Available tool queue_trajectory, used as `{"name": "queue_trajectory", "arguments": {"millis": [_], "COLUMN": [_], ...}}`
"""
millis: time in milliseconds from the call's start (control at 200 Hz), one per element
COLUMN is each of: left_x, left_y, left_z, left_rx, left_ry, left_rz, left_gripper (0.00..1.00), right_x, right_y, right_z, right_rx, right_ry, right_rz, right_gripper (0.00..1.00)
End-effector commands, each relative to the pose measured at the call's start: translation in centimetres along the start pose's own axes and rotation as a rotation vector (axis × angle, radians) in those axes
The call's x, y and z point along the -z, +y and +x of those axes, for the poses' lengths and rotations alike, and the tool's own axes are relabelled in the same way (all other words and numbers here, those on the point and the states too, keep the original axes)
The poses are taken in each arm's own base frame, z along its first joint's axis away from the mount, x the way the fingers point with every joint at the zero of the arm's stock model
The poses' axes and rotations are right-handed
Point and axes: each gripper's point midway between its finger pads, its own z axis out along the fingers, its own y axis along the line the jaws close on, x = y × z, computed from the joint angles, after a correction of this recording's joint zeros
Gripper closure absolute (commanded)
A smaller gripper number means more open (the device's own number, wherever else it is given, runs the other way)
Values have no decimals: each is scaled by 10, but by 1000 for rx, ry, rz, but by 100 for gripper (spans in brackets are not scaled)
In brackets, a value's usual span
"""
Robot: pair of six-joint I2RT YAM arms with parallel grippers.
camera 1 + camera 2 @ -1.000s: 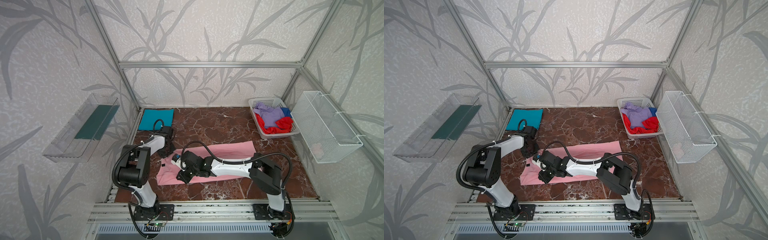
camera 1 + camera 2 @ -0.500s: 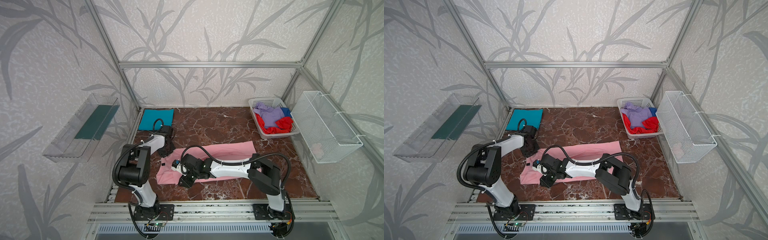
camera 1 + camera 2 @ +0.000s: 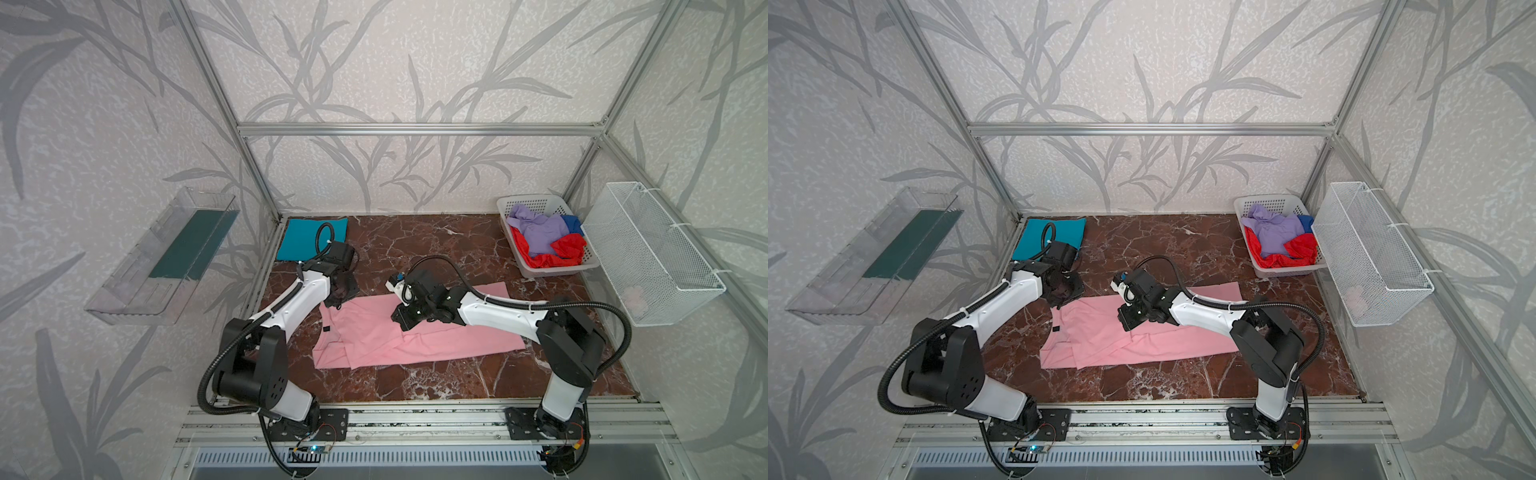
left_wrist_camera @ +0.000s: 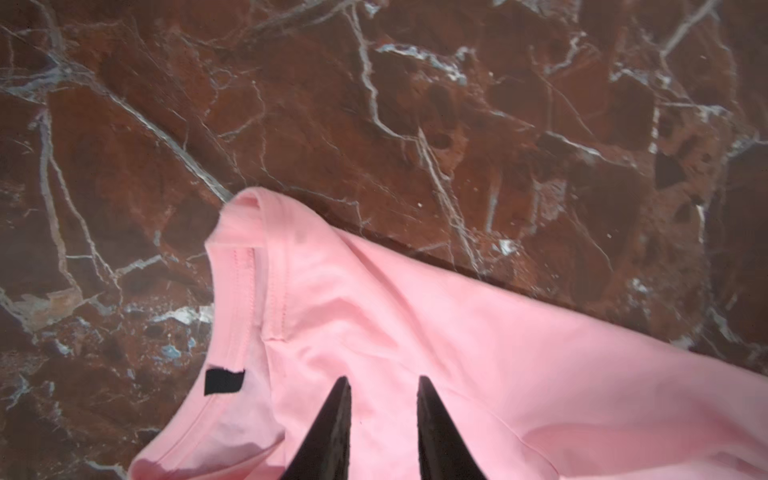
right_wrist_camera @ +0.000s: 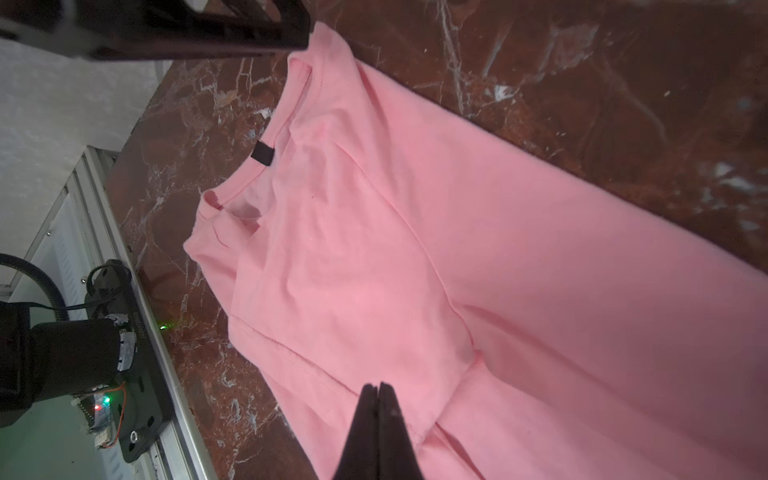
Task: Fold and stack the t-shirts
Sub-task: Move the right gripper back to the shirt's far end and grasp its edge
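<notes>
Right gripper (image 5: 379, 388) has shifted from the pink shirt (image 3: 415, 345) near-left corner toward its middle, jaws closed tight; can't tell if cloth is pinched. One pink shirt lies on the table (image 3: 436, 241), long axis left-right, collar and dark label (image 3: 326, 329) at left, hem right. One basket (image 3: 536, 200) back right holds three: lavender shirt (image 3: 540, 232), red shirt (image 3: 569, 249), blue shirt (image 3: 573, 222). One folded teal shirt (image 3: 299, 241) back left. Left gripper (image 4: 382, 380) over collar end, jaws apart.

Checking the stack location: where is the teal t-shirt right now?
In both top views the teal t-shirt lies flat in the far left corner of the table, just behind the left arm and apart from the pink t-shirt.
</notes>
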Motion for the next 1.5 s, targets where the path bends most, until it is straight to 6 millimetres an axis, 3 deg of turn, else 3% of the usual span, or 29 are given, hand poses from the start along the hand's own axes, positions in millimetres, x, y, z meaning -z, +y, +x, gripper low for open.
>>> {"name": "queue_trajectory", "arguments": {"millis": [0,90,210,310,460,550,655,755,850,990,1080,1195,1495], "left_x": [-15,-30,-48,-59,-74,-78,-74,-64,-54,-46,-47,-53,-54], "left_y": [30,35,43,48,38,33,29,31,34,40,44,60,104], "left_z": [42,59,66,62,49,39,23,5,-7,-8,-3,9,33], "left_rx": [26,42,35,23,3,-11,-35,-54,-58,-43,-41,-36,48], "left_ry": [113,153,175,185,181,176,137,88,55,56,63,84,127], "left_rz": [-82,-77,-116,-160,-158,-167,-186,-228,-272,-312,-325,-367,-421], "left_gripper": [70,71,71,71,72,72,72,72,72,70,69,69,70], "right_x": [-22,-37,-47,-44,-26,-3,37,79,112,138,137,121,90], "right_y": [-4,-19,-37,-42,-38,-39,-59,-103,-150,-192,-205,-205,-203], "right_z": [22,34,52,57,52,38,22,20,33,55,67,71,55], "right_rx": [-46,-94,-133,-141,-122,-91,-112,-182,-260,-372,-417,-463,-549], "right_ry": [95,125,175,178,113,44,-44,-98,-102,-73,-44,-9,-31], "right_rz": [10,57,130,153,149,180,260,407,560,660,679,623,518], "right_gripper": [96,97,98,98,98,97,96,95,94,93,90,89,85]}}
